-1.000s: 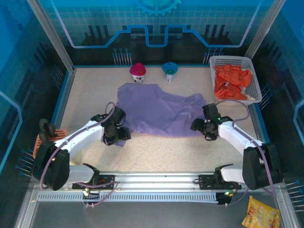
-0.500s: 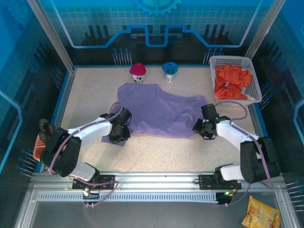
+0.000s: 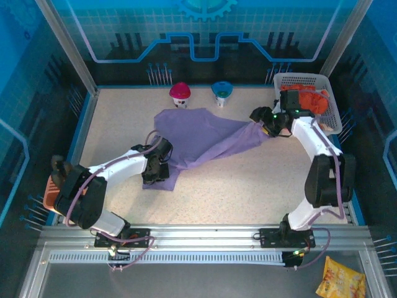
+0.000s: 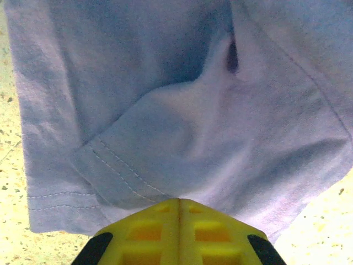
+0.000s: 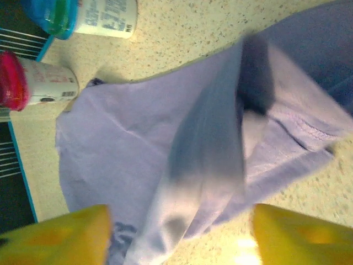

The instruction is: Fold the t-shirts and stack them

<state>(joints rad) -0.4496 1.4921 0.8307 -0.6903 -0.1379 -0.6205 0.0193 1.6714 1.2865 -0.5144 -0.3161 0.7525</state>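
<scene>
Left gripper (image 4: 179, 203) pinches purple t-shirt (image 3: 198, 139) on speckled table (image 3: 248, 192); right gripper (image 5: 179, 216) gapes wide

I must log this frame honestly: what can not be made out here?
- Left wrist view: the shut left hand covers the hem of the lavender t-shirt, so any pinch is hidden.
- Right wrist view: motion blur; whether the open right hand touches the cloth is unclear.
- Top view: the orange-red t-shirts lie bunched in the basket, behind the right arm; uncountable.
</scene>
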